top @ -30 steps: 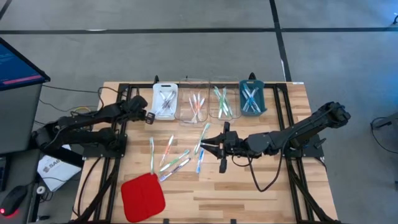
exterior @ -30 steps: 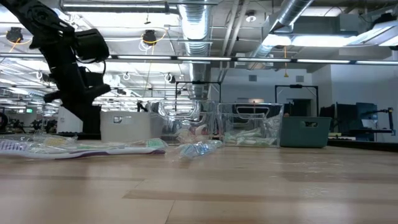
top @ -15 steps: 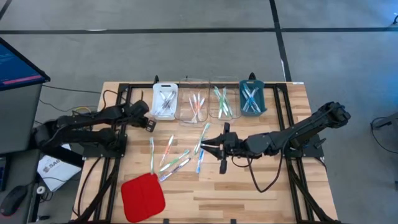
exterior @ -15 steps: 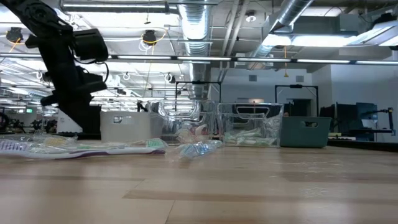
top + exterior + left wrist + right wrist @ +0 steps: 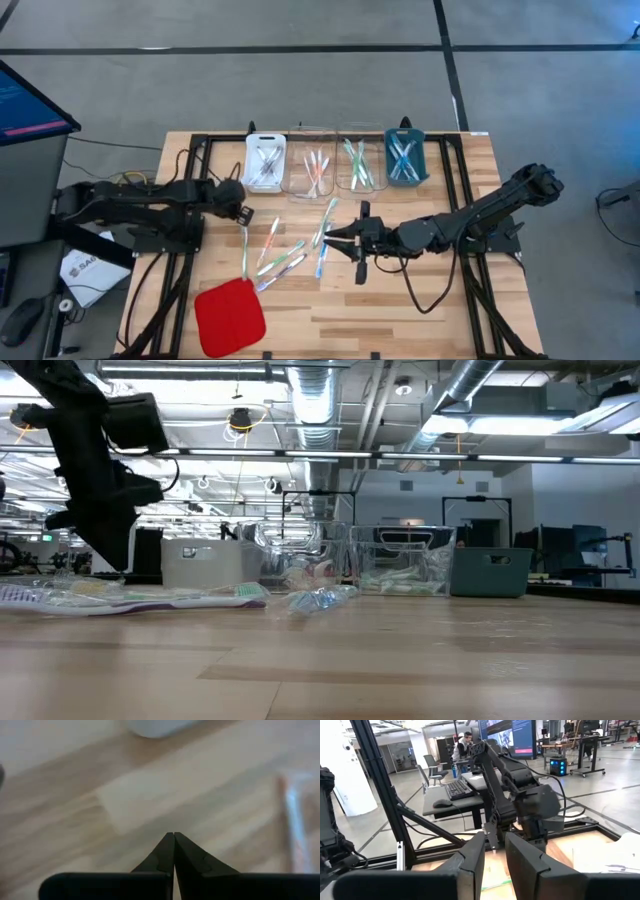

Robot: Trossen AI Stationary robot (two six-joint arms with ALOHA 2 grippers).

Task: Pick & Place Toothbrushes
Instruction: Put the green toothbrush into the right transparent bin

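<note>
Just beside the right hand (image 5: 335, 238), loose toothbrushes (image 5: 281, 252) on wood.

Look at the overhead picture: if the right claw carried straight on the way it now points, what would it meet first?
Probably the loose toothbrushes lying just ahead of the right claw on the table. It points across toward the left claw, which is farther off. Its height is unclear, so it might pass above them.

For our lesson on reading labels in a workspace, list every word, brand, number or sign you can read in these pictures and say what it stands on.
No text can be read with certainty.
Monitor left of the table: pink and blue lines, too small to read.
White sheet on the floor by the table: dark print, too blurred to read.
Large wall screen in the room: text too small to read.
Trays and toothbrushes: no legible marking.
</note>
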